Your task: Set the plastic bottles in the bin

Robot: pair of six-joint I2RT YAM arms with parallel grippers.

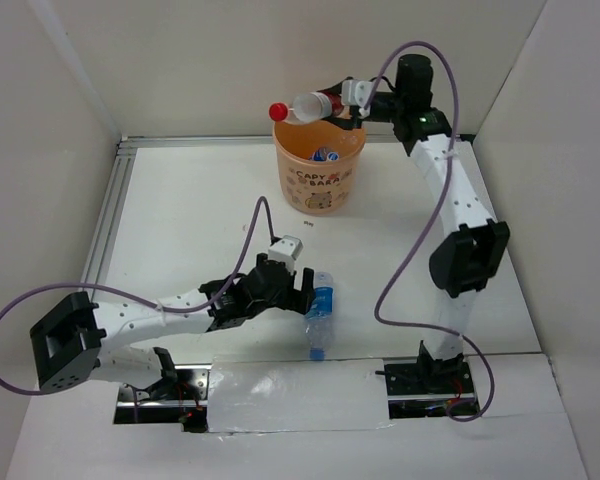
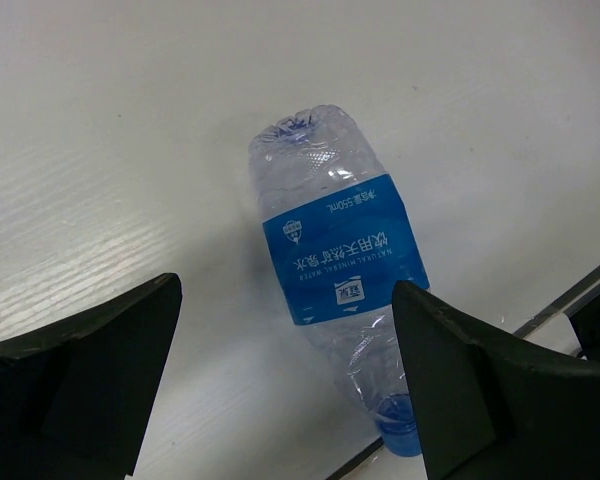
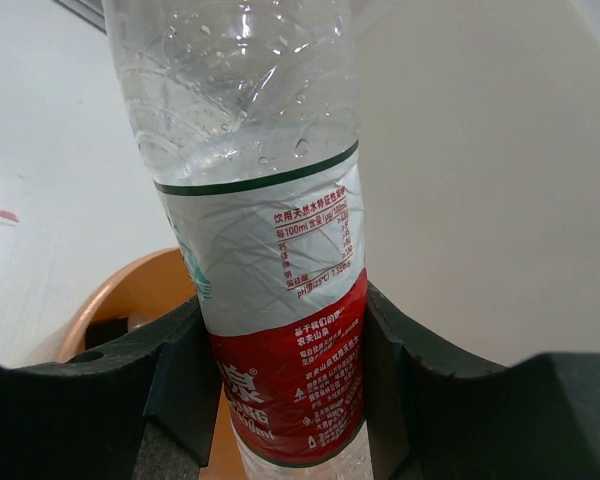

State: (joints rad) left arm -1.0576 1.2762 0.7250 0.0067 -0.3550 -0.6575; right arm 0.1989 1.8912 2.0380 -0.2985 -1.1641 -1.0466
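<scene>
The orange bin (image 1: 319, 170) stands at the back of the table with bottles inside (image 1: 328, 155). My right gripper (image 1: 342, 97) is shut on a clear bottle with a red and white label (image 1: 310, 105) and holds it sideways above the bin's back rim, red cap to the left. In the right wrist view the bottle (image 3: 270, 270) sits between the pads, the bin's rim (image 3: 130, 290) below. A blue-labelled bottle (image 1: 320, 312) lies on the table near the front edge. My left gripper (image 1: 280, 290) is open just left of it; in the left wrist view the bottle (image 2: 338, 255) lies between the fingers, close to the right one.
A metal rail (image 1: 108, 215) runs along the table's left side. White walls close in the back and both sides. A pale plate (image 1: 295, 395) covers the front edge between the arm bases. A small dark speck (image 1: 309, 222) lies in front of the bin.
</scene>
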